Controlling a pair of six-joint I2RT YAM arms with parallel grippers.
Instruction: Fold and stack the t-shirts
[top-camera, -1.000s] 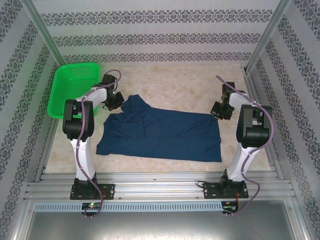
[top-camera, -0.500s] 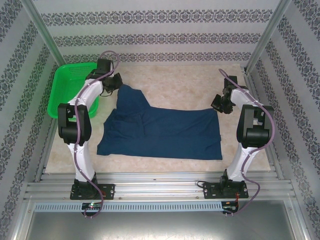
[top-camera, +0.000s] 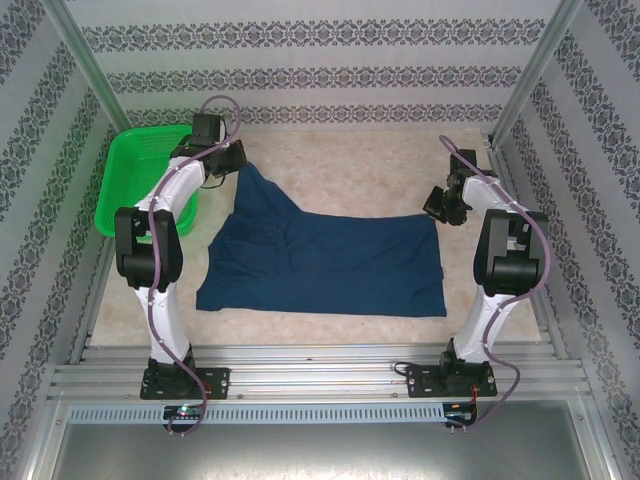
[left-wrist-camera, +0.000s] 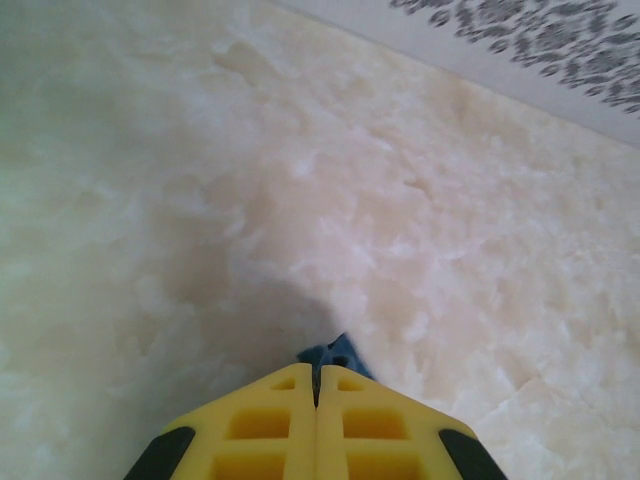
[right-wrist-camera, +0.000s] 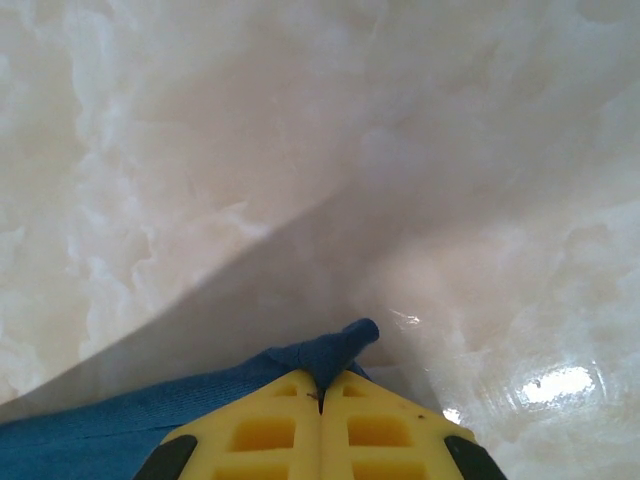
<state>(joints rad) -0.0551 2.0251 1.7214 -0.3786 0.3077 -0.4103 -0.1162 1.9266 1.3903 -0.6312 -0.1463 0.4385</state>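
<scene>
A dark navy t-shirt (top-camera: 325, 262) lies spread across the middle of the table, its far left corner pulled up toward the back. My left gripper (top-camera: 240, 168) is shut on that corner; a small tuft of navy cloth (left-wrist-camera: 338, 355) pokes out past the closed yellow fingers (left-wrist-camera: 270, 420). My right gripper (top-camera: 433, 214) is shut on the shirt's far right corner, where a bunched fold of blue cloth (right-wrist-camera: 335, 350) sticks out between the yellow fingers (right-wrist-camera: 375, 425) just above the table.
A green mesh basket (top-camera: 140, 172) stands at the far left, close behind my left arm. The marble-look tabletop (top-camera: 350, 165) runs to patterned walls at the back and sides. A metal rail (top-camera: 320, 375) edges the near side.
My left gripper has carried the shirt's left corner farther back, stretching the cloth. The right gripper has crept slightly toward the back with its corner.
</scene>
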